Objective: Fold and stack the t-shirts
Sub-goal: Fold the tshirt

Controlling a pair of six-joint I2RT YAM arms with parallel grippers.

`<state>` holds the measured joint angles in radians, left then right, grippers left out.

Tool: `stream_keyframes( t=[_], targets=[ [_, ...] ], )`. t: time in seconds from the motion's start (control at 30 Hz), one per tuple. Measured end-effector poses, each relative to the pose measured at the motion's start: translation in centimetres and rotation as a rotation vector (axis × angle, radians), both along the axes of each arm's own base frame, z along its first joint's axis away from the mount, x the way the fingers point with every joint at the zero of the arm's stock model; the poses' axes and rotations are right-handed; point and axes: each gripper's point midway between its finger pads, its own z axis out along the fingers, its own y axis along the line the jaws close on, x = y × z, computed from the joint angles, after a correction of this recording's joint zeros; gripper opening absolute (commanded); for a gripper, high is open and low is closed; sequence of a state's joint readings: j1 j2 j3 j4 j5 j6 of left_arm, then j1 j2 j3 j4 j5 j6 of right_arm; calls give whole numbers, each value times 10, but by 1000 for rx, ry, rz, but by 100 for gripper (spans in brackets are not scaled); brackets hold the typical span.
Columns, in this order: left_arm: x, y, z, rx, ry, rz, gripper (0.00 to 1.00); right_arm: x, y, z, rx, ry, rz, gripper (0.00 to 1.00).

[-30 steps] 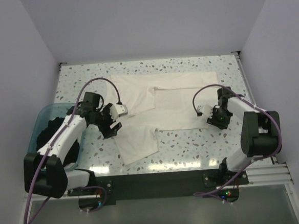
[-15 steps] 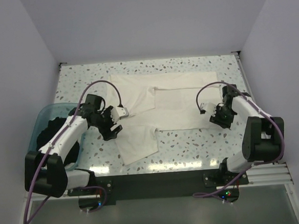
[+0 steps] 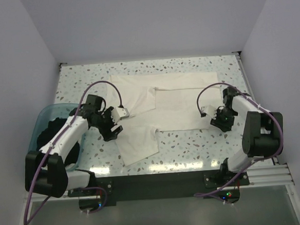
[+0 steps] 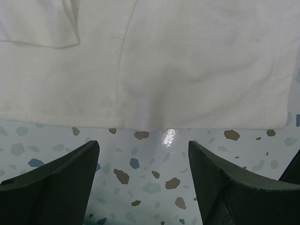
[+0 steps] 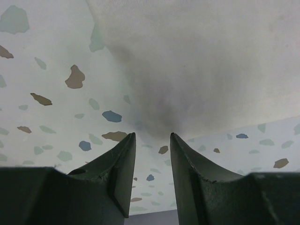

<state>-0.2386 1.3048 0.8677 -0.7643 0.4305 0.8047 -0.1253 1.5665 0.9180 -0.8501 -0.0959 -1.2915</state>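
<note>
left tool (image 4: 143, 146) spread wide | right tool (image 5: 152, 137) narrowly parted

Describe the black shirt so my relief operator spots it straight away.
At the left edge of the table sits a see-through teal tub. The black shirt lies bunched inside it, unlike the white shirt spread out on the tabletop.

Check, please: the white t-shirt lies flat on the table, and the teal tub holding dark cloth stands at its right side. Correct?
Not quite: the teal tub holding dark cloth stands at the table's left side, as the top external view shows. The white t-shirt does lie flat on the table.
</note>
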Motion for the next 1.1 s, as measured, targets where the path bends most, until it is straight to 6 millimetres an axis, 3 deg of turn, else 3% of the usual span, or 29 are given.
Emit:
stream_keyframes(
  t=[0.2,0.3,0.43,0.67,0.77,0.97,1.1],
  targets=[
    [0,0,-2,3,9,0,80,-3,0,-12,-2,21,1,38],
    [-2,-1,-3,0,14,-7,73,2,-2,-13,-12,5,4,25],
    [-12,-7,-8,3,18,-61,65,8,-6,-13,-29,-17,7,0],
    [-57,-31,-27,38,41,-204,65,9,-6,-13,-30,-20,7,0],
    [-69,-37,-40,63,51,-231,70,9,-6,-12,-30,-20,4,0],
    [-77,-45,-59,110,36,-249,71,9,-6,-12,-29,-21,-17,0],
    [-74,-49,-69,133,23,-250,59,9,-5,-12,-28,-21,-22,0]
  ],
)
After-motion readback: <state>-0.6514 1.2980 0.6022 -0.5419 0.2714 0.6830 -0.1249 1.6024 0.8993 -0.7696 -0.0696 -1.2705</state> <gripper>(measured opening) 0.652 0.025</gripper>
